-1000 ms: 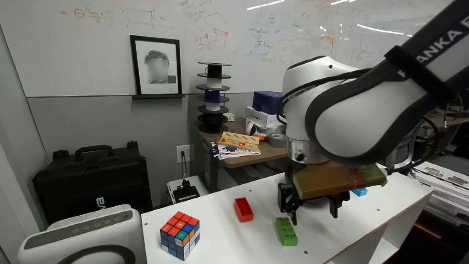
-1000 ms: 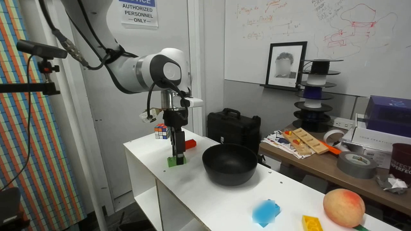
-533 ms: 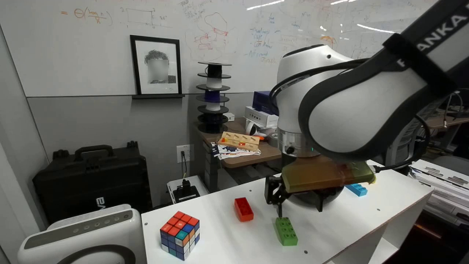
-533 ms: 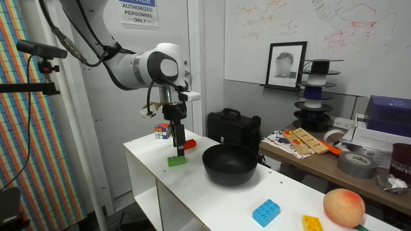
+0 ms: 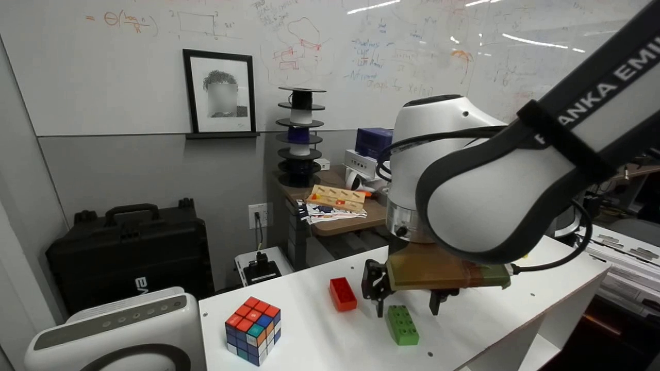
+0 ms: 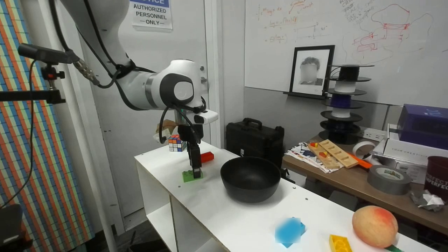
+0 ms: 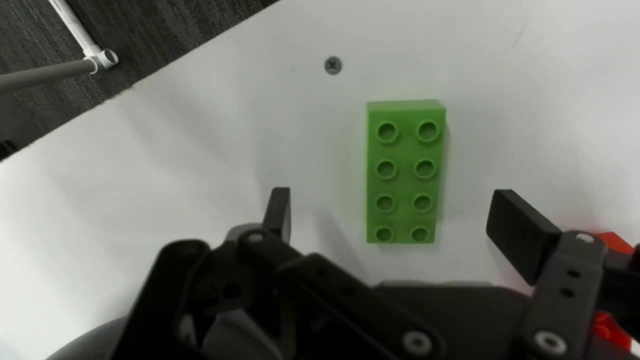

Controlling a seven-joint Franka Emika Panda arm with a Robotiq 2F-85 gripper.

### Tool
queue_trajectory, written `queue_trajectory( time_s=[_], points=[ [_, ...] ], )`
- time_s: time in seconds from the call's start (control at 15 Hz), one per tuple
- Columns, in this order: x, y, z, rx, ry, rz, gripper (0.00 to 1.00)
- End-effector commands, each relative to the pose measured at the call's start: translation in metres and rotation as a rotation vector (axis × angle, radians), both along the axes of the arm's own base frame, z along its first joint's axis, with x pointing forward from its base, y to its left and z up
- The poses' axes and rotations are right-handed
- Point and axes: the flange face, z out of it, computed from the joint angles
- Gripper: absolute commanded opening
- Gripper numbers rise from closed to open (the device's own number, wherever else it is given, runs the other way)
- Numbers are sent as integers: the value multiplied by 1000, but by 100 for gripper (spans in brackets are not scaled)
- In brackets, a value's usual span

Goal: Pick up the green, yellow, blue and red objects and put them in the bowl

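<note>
In the wrist view the green block (image 7: 406, 175) lies flat, its near end between the spread fingers of my gripper (image 7: 391, 192). Gaps show on both sides, and nothing is held. The gripper (image 5: 407, 312) is at the block's far end in an exterior view. A red block (image 5: 343, 294) rests close by, partly behind a finger in the wrist view. The black bowl (image 6: 250, 182) stands beside the gripper in an exterior view. Past it are the blue block (image 6: 289, 232), blurred, and the yellow block (image 6: 339, 243), cut by the frame's bottom.
On the white shelf top (image 5: 309, 335) a Rubik's cube (image 5: 252, 330) sits beyond the red block. A peach-like ball (image 6: 374, 225) lies near the yellow block. A white appliance (image 5: 113, 330) adjoins the shelf's end. The shelf's edge (image 7: 135, 82) drops to the floor.
My open gripper has lifted, shifted towards the red block's side and come down again, so its fingers now straddle the green block's line. The blocks and bowl have not moved.
</note>
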Motion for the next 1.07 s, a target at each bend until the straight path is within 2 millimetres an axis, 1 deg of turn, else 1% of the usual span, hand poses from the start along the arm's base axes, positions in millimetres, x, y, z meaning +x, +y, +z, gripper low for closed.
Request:
queue_trajectory(
  time_s=[0.0,0.27,0.33,0.4,0.47,0.6,0.67,0.73,0.87,0.93,1.0],
  points=[
    [6,17,-6,41,-39,-4,100],
    [-5,21,-14,34,-7,7,99],
    [-5,21,-13,29,-4,10,75],
    [-7,20,-13,30,-1,6,74],
    [-8,19,-12,23,-7,7,68],
    [-10,20,-5,26,-13,-3,50],
    [-11,20,0,28,-18,-6,44],
    [-13,19,4,31,-22,-9,35],
    [-14,15,13,32,-33,-26,21],
    [-16,12,18,43,-28,-46,13],
    [-17,9,24,45,-31,-65,11]
  ],
)
